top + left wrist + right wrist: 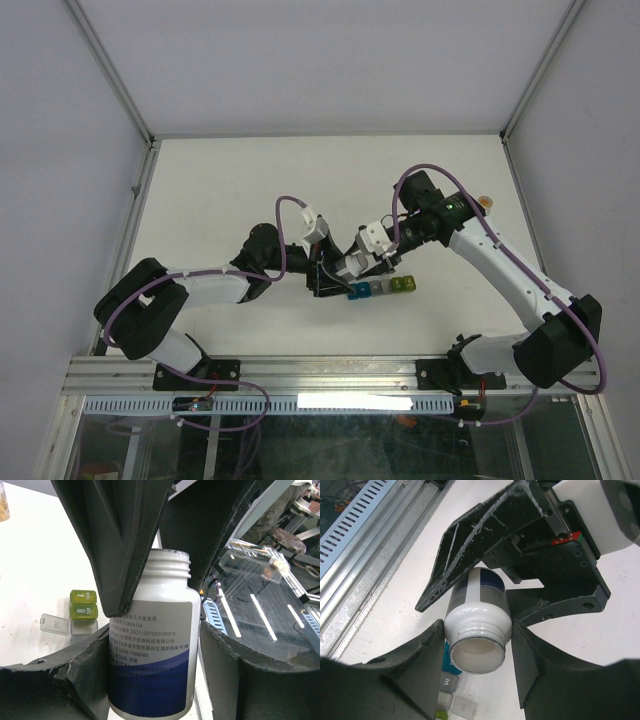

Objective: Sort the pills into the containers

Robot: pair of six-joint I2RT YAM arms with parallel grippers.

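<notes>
An uncapped white bottle (pixel 155 645) with a blue and grey label hangs between both grippers, high above the containers (pixel 381 288). My right gripper (pixel 477 630) is shut on the bottle's shoulder (pixel 479 617) below the threaded neck, with the mouth facing its camera. My left gripper (pixel 150 647) stands round the bottle's lower body; one finger touches it and a thin gap shows at the other. The containers' yellow-green cells (pixel 83 605) are shut, and a clear lid (pixel 54 624) stands open. Teal and grey cells (pixel 448 680) lie under the bottle mouth. The pills are out of view.
A small amber bottle (pixel 487 202) stands at the back right of the table, also seen as an amber bottle (pixel 3 505) at the left wrist view's edge. The metal rail (pixel 330 375) runs along the near edge of the table.
</notes>
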